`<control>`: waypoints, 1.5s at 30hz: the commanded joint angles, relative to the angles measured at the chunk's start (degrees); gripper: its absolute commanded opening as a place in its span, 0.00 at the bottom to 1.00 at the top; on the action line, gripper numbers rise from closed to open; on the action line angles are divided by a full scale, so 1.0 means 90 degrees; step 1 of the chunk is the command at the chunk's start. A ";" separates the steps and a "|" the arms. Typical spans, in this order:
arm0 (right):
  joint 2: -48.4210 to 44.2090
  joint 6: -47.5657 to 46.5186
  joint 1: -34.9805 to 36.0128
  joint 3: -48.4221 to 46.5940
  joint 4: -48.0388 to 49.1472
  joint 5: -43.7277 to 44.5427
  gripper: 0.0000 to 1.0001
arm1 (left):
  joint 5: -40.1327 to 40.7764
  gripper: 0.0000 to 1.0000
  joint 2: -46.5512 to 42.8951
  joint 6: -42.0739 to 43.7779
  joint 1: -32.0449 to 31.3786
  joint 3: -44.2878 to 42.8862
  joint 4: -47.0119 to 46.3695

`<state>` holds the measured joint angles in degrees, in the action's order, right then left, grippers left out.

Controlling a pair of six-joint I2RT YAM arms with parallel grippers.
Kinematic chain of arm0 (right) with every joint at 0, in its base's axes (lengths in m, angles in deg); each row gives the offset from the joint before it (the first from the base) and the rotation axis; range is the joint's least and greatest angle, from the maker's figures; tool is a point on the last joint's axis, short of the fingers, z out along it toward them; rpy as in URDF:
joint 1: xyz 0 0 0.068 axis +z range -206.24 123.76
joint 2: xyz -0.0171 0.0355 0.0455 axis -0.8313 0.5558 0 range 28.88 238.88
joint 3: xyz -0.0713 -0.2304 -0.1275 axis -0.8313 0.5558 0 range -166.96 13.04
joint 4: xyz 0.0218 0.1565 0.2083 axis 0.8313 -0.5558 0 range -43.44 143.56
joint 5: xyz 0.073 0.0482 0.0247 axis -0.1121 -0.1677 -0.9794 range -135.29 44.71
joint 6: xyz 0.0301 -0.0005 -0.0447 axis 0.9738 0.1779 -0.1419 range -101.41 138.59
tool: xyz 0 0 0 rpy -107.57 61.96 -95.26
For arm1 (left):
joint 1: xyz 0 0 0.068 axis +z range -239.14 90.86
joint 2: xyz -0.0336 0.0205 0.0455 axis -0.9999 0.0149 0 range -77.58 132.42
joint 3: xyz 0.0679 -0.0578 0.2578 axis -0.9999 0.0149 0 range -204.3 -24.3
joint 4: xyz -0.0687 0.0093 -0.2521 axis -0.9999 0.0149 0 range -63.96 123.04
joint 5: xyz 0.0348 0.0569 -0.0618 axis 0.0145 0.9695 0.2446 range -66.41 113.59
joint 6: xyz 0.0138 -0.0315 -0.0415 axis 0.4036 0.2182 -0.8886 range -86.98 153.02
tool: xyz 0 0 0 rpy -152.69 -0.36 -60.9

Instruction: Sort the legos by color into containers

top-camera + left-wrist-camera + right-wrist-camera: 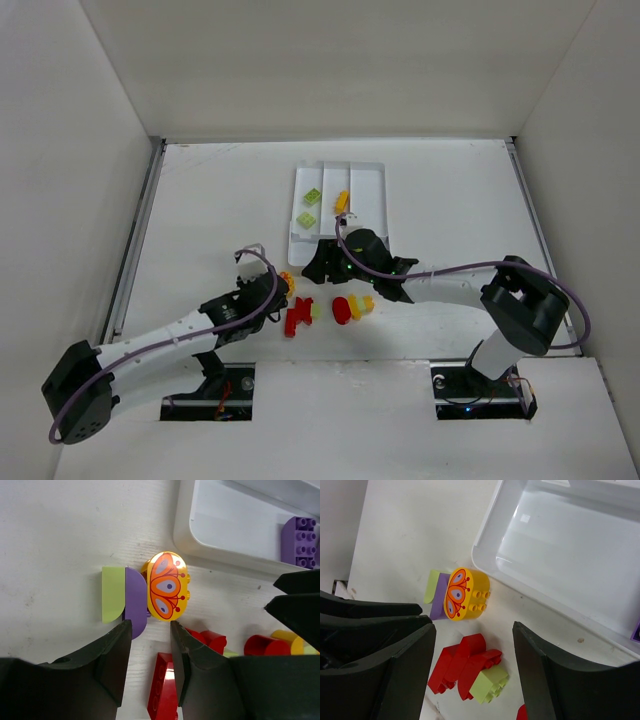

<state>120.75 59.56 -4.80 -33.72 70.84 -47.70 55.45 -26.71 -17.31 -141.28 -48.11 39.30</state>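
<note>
**Hovering Over Loose Bricks, Both Tools Open**

On the left, the left tool [148, 631] sits low over the white worktop [55, 535] with its fingers spread and nothing held. Just beyond its tips, three bricks stand pressed side by side. These are a light green brick [112, 594], a purple brick [135, 600] and a yellow butterfly brick [166, 586]. The lower corner of the purple brick reaches the gap between the fingers.

A little to the right, a long red brick [162, 692] lies beneath that tool. A cluster of red bricks [462, 662] lies on the worktop with a small green brick [490, 685] touching it. Further right sits a red-and-yellow group [352, 307].

The right tool [475, 626] hangs above the red cluster, its fingers wide apart and empty. Beyond it lies the white tray [372, 190]. Two green legos [310, 207] are in its left long section and a yellow-orange lego [342, 200] is in the middle one. A purple lego [298, 541] also rests in the tray, though I cannot tell which section.
</note>
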 commanded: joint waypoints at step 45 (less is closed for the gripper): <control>-0.0530 0.0563 -0.0280 0.0137 0.0706 -0.0814 0.84 | 0.0386 0.13 -0.0564 0.0279 -0.0636 -0.0166 0.0236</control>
<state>119.75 61.68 -5.34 -33.41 71.30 -50.94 57.05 -29.13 -16.28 -145.52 -46.58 39.67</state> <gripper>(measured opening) 0.825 0.202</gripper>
